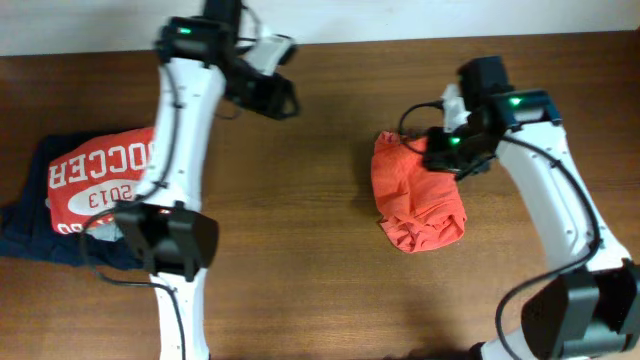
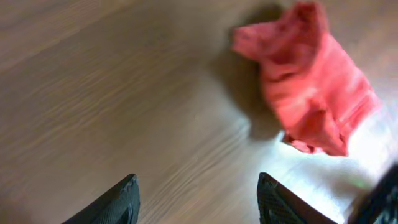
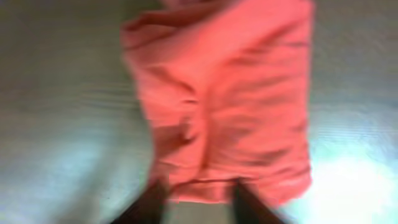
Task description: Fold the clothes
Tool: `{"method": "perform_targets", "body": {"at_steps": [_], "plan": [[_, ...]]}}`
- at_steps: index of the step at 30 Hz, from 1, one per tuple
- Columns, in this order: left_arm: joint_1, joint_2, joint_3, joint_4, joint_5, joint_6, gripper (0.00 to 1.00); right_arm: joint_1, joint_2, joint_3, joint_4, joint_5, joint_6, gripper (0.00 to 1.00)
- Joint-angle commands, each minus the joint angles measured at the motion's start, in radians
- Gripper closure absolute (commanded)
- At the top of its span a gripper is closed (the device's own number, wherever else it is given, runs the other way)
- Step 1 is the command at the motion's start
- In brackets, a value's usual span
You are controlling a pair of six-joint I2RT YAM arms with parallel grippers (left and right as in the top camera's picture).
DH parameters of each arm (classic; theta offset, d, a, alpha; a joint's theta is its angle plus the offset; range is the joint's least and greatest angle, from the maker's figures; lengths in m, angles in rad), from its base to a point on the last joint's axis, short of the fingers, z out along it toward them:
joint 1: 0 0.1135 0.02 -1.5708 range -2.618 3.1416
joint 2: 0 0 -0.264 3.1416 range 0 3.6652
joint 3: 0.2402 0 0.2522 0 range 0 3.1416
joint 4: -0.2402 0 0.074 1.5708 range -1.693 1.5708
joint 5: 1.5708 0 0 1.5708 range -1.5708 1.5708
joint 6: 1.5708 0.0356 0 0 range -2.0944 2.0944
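Observation:
The orange-red T-shirt lies crumpled in a heap on the wooden table, right of centre, with no lettering showing. It also shows in the left wrist view and, blurred, in the right wrist view. My right gripper hovers at the heap's upper right edge. In its own view its fingers are apart, with the shirt's near hem just at the tips. My left gripper is open and empty over bare table, well to the left of the shirt.
A red shirt with white "SOCCER 2013" print lies on a dark navy garment at the table's left edge. The left arm's elbow is beside them. Bare wood lies between the two piles.

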Motion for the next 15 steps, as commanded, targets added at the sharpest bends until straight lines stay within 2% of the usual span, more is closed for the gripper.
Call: {"method": "perform_targets", "body": {"at_steps": [1, 4, 10, 12, 15], "plan": [[-0.105, -0.019, 0.018, 0.039, -0.011, 0.076, 0.41, -0.056, 0.053, -0.043, -0.019, -0.040, 0.018, 0.74], [-0.179, 0.010, 0.018, 0.065, -0.044, 0.101, 0.48, -0.061, 0.086, -0.136, 0.026, -0.071, 0.018, 0.77], [-0.243, 0.120, 0.018, 0.065, -0.032, 0.187, 0.50, -0.088, 0.092, -0.342, 0.216, -0.028, 0.079, 0.77], [-0.247, 0.152, 0.018, 0.065, 0.017, 0.192, 0.50, -0.101, 0.095, -0.411, 0.258, 0.017, 0.117, 0.79], [-0.250, 0.190, 0.018, 0.048, 0.156, 0.227, 0.50, -0.120, 0.098, -0.489, 0.285, -0.009, 0.116, 0.88]]}}
